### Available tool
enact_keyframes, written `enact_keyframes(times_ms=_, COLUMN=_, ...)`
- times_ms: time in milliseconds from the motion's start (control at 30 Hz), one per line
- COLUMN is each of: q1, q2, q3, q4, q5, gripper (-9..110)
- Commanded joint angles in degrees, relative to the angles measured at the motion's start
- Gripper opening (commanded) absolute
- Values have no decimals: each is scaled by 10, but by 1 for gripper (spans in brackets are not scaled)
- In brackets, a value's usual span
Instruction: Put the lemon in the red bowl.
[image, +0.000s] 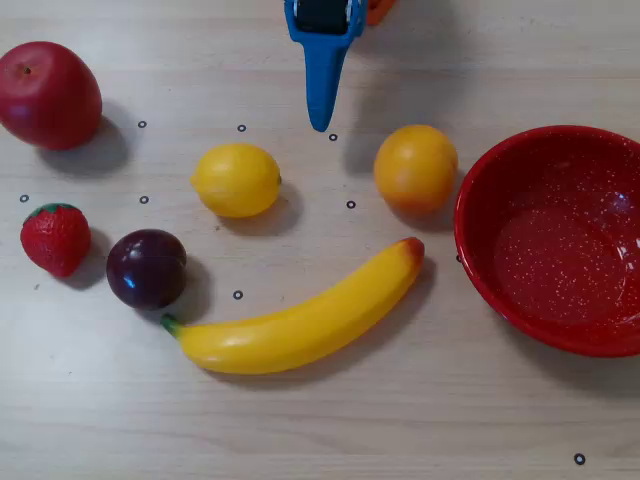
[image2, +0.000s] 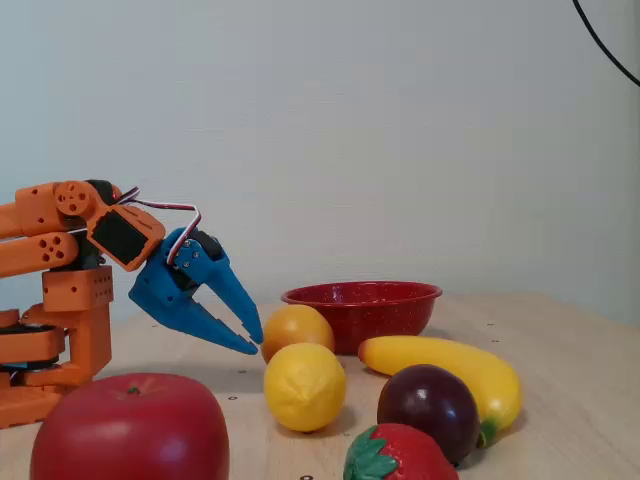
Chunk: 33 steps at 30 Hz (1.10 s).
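Blue two-finger gripper (image2: 252, 341) hung above the table, clear of the small bright yellow oval lemon (image: 236, 180).

In the overhead view the gripper's tip sat just past the lemon toward the top edge and a little to the right, between it and the round orange fruit (image: 415, 168). The fixed view showed the fingers slightly parted, holding nothing, raised above the pale wooden table (image: 320, 410). The lemon rested on the table, the orange between it and the large glossy red speckled bowl (image: 480, 260) at the right edge; a long yellow banana (image: 300, 325) lay below.
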Motion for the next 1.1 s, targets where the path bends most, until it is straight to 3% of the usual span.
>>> enact_keyframes(times_ms=0, q1=8, q2=8, q3=4, q4=0, q5=-7, gripper=0)
enact_keyframes(times_ms=467, q1=0, q2=-11, q3=-28, q4=40, q5=-11, gripper=0)
enact_keyframes(times_ms=667, q1=-29, q2=-92, q3=-113, q4=75, q5=10, gripper=0)
enact_keyframes(times_ms=1067, q1=-62, q2=-301, q3=-394, q4=259, q5=63, gripper=0)
